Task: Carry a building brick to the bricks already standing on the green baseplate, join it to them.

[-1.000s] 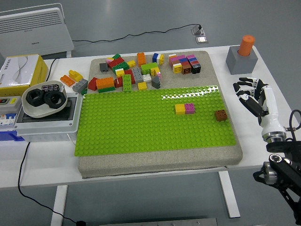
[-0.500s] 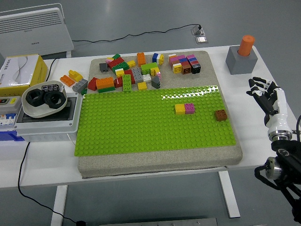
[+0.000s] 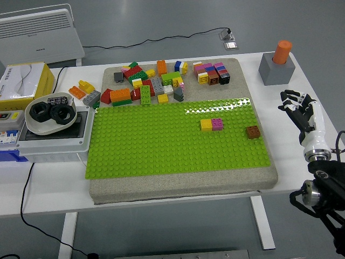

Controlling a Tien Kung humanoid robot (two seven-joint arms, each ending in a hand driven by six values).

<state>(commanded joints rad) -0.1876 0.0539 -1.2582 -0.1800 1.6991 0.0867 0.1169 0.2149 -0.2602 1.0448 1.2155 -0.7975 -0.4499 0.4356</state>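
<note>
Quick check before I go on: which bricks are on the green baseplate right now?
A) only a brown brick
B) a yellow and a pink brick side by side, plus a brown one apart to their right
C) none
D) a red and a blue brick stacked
B: the yellow brick and pink brick touch on the green baseplate; the brown brick stands apart.

Setting: robotics test lab, indoor. Plain white table (image 3: 161, 199) on metal legs over a bare grey floor. Staged test props: a grey foam slab (image 3: 183, 186) carrying a green baseplate (image 3: 161, 145), with loose building bricks (image 3: 156, 81) sorted along the slab's far edge. At the table's left edge, an electrical breaker box (image 3: 51, 135) with a cable (image 3: 24, 189) hanging off the near edge. At the far right corner, a grey block with an orange peg (image 3: 278, 62). A white panel heater (image 3: 40, 35) and trailing floor cable (image 3: 161, 38) lie behind.
</note>
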